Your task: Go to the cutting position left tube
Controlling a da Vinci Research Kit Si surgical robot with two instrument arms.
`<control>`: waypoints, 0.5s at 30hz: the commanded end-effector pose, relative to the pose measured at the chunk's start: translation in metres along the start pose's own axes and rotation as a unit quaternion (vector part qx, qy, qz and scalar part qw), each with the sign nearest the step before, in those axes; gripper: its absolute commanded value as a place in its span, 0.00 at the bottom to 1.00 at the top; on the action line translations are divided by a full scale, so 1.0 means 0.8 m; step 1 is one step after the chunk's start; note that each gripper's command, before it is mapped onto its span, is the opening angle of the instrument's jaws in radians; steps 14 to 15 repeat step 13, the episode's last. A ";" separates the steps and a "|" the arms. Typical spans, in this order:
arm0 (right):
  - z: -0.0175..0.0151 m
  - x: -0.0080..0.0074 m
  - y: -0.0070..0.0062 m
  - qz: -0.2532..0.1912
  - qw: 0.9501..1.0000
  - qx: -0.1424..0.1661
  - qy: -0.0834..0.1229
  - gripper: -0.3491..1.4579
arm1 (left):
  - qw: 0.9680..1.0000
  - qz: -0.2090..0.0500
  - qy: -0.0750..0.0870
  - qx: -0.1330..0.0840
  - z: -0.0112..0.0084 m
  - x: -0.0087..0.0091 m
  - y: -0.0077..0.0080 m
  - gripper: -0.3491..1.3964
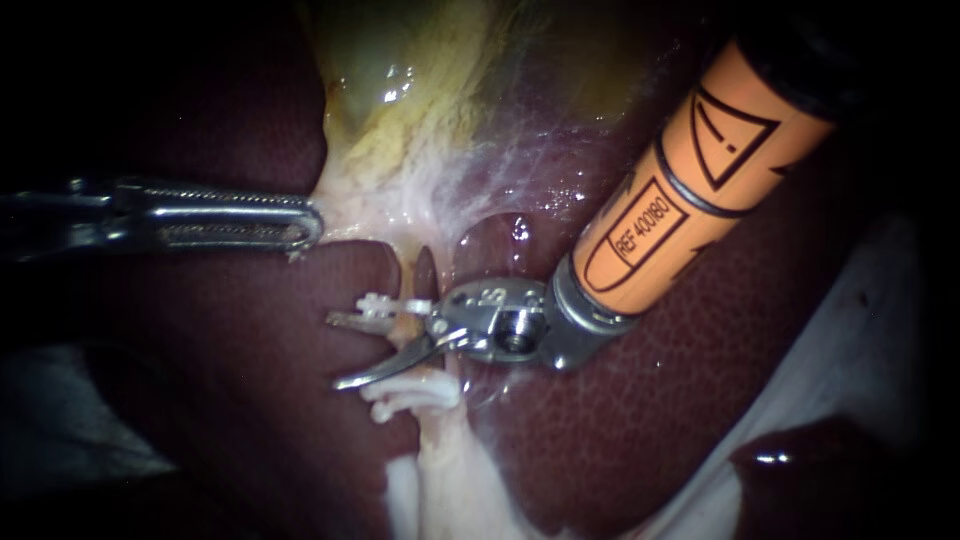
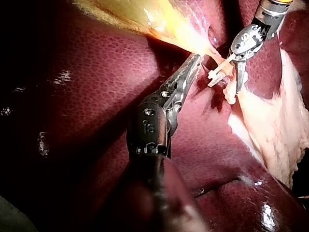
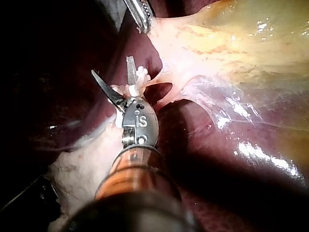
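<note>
Maroon liver point(image 1: 250, 420) lies under the yellow gallbladder point(image 1: 400, 100), whose pale edge my left instrument point(image 1: 310, 228) grips. My right instrument point(image 1: 333, 351) holds its blades open astride the left tube point(image 1: 403, 335), between white clips point(image 1: 385, 303). The cut should centre there, clear of both. Blade-to-tube contact is hard to judge, and the tube's far side is hidden.

1. A surgical bench lab, viewed close through an endoscope.
2. Dark red liver point(image 1: 250, 400) fills every view; the yellow gallbladder point(image 1: 400, 100) lies against it.
3. A pale sheet point(image 1: 860, 330) shows beyond the liver's edge.
4. Two slim metal tools work here: the left instrument point(image 1: 305, 225) from one side, the right instrument point(image 1: 350, 352), its shaft sleeved in orange, from the other.
5. White clips point(image 1: 385, 303) sit on a pale tube point(image 1: 405, 268), as in surgery practice.
</note>
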State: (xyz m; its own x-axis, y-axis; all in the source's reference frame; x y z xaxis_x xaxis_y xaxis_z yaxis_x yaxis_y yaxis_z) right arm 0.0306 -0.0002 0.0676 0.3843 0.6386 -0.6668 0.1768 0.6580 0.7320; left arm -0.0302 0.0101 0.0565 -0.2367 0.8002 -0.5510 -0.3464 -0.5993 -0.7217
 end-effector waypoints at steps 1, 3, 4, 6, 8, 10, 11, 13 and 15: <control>0.0000 0.0001 -0.0001 0.000 1.000 0.001 0.000 0.88 | 1.000 0.000 0.000 -0.001 0.0000 0.0000 0.0000 0.00; 0.0000 0.0001 -0.0002 0.000 1.000 0.002 0.000 0.88 | 1.000 0.000 0.000 -0.001 0.0000 0.0000 0.0000 0.00; 0.0000 0.0001 -0.0002 0.000 1.000 0.002 0.000 0.88 | 1.000 0.000 0.000 -0.001 0.0000 0.0000 0.0000 0.00; 0.0000 0.0001 -0.0002 0.000 1.000 0.002 0.000 0.88 | 1.000 0.000 0.000 -0.001 0.0000 0.0000 0.0000 0.00; 0.0000 0.0001 -0.0002 0.000 1.000 0.002 0.000 0.88 | 1.000 0.000 0.000 0.000 0.0000 0.0000 0.0000 0.00; 0.0000 0.0000 -0.0001 0.000 1.000 0.002 0.000 0.88 | 1.000 0.000 0.000 0.000 0.0000 0.0000 0.0000 0.00; 0.0000 0.0000 -0.0001 0.000 1.000 0.002 0.000 0.88 | 1.000 0.000 0.000 0.000 0.0000 0.0000 0.0000 0.00; 0.0000 -0.0002 -0.0001 0.000 1.000 0.002 0.000 0.88 | 1.000 0.000 0.000 0.000 0.0000 0.0000 0.0000 0.00; 0.0000 -0.0002 -0.0001 0.000 1.000 0.002 0.000 0.88 | 1.000 0.000 0.000 0.000 0.0000 0.0000 0.0000 0.00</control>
